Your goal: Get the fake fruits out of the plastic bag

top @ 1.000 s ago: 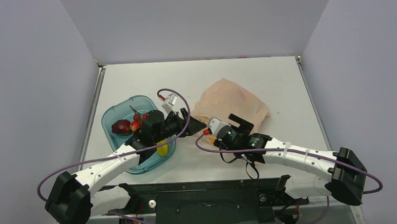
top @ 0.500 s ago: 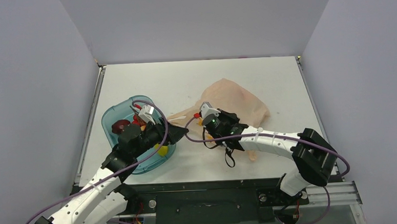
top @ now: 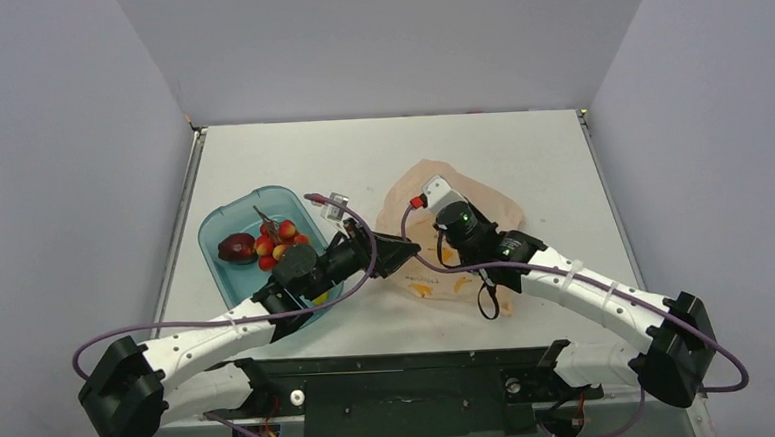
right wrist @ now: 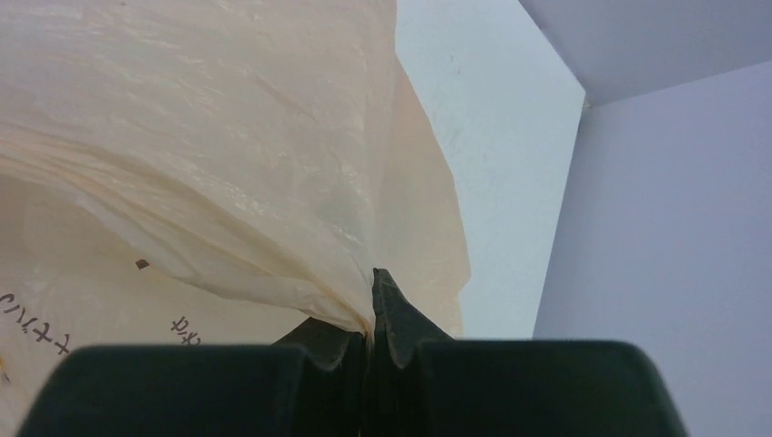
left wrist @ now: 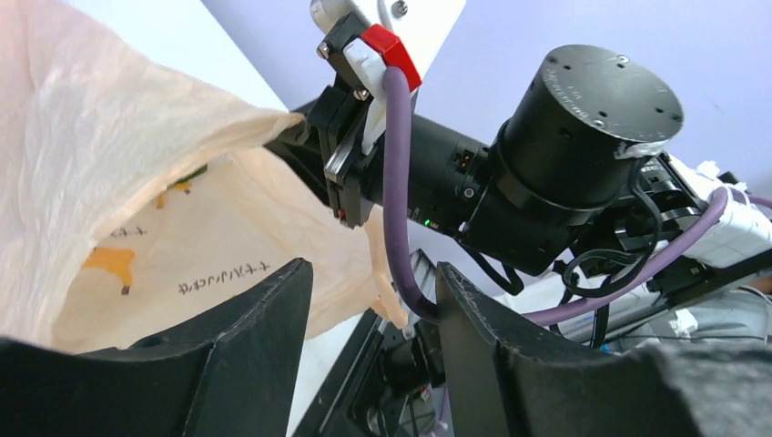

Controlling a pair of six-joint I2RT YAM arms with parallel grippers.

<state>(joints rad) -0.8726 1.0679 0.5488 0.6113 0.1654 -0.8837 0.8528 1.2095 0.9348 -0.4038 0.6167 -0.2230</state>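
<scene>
**A:** What is the biggest thing that can be seen?

**B:** A white table [top: 290,158] is seen, with grey walls around it.

**A:** What is found on it?

**B:** The plastic bag [top: 435,281] is laid on the table, a little right of the middle. It is thin and peach in colour, and small orange marks are printed on it. One edge is held up, so its mouth is kept open toward the left.

**A:** What is it held up by?

**B:** It is held up by the right hand [right wrist: 371,289]. The two fingers are pressed tight together, and a fold of the bag is pinched between them.

**A:** What is seen beside the bag?

**B:** A teal tray [top: 228,277] is set to the left, near the bag but apart from it. The left arm is stretched over it.

**A:** And the left hand?

**B:** The left hand [top: 397,250] is held right at the bag's mouth. Its fingers are partly open, and nothing is held between them.

**A:** Where are the fruits?

**B:** A bunch of small round red and yellow fruits [top: 277,242] is laid in the tray. A round dark red fruit [top: 235,249] is laid just beside it. Whether any fruit is inside the bag cannot be told.
</scene>
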